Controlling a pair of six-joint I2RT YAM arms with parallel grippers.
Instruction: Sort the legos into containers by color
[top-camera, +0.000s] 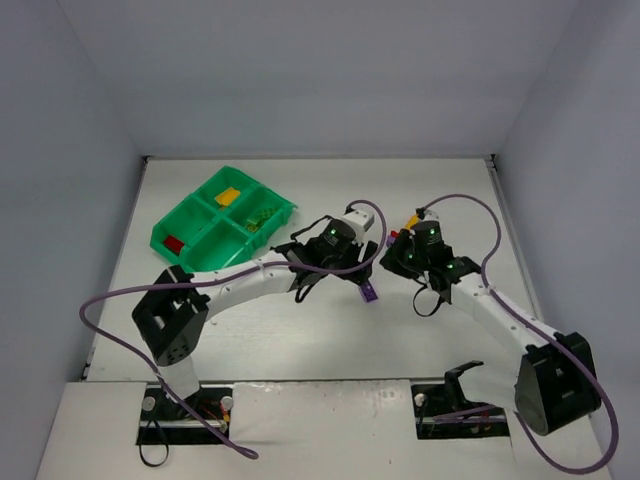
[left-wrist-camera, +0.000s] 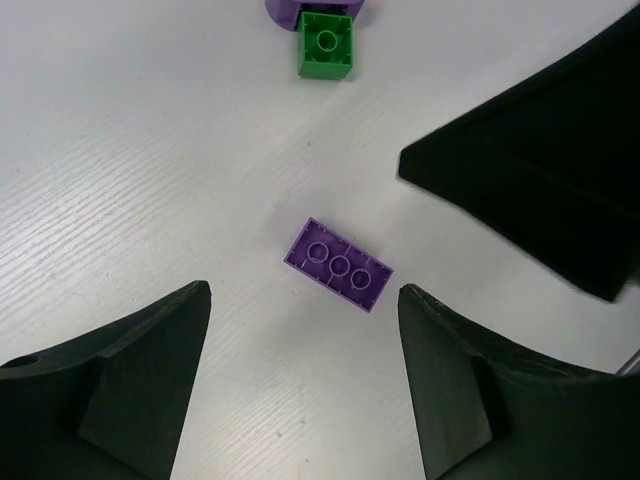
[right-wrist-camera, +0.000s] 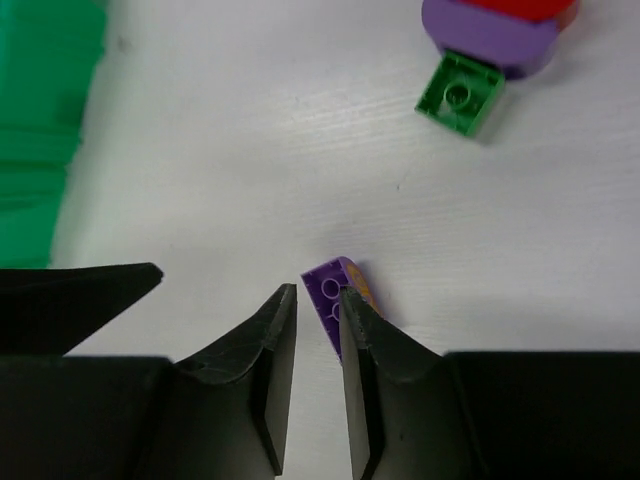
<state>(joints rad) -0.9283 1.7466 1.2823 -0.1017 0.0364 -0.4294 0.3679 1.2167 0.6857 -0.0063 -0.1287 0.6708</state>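
1. Purple brick (left-wrist-camera: 338, 265) lies flat on the table (left-wrist-camera: 150, 150), studs down. It sits between the fingers of the left gripper (left-wrist-camera: 305, 295), touches neither, and is askew to them.
2. The left fingers stand wide apart and hold nothing. The right gripper (right-wrist-camera: 318, 295) has its fingers together with only a slit between them and nothing in it. The same brick lies just past their tips, partly hidden by one finger.
3. A little beyond, a green brick (left-wrist-camera: 326, 45) touches a purple piece (right-wrist-camera: 490, 35) with red on top.
4. Tray (top-camera: 160, 240) sits well apart, at the table's far left. Red, yellow and lime bits show in three compartments. I can make out nothing in the nearest one, so purple probably belongs there.
5. Risk: the brick is skewed, so closing on it as it lies would likely catch its corners. It could then spin, tip on edge or squirt out sideways.
6. Risk: both grippers crowd the same spot, and the dark bulk at the upper right of the left wrist view is probably the right one. Any move by either arm could knock the other or shove the brick.
7. Risk: a careless sweep could also scatter the green brick and its neighbour.
8. Risk: the carry to the tray is long, so a weak corner pinch could drop the brick on the way. The compartment walls are thin, so a slightly off release could land it among another colour.
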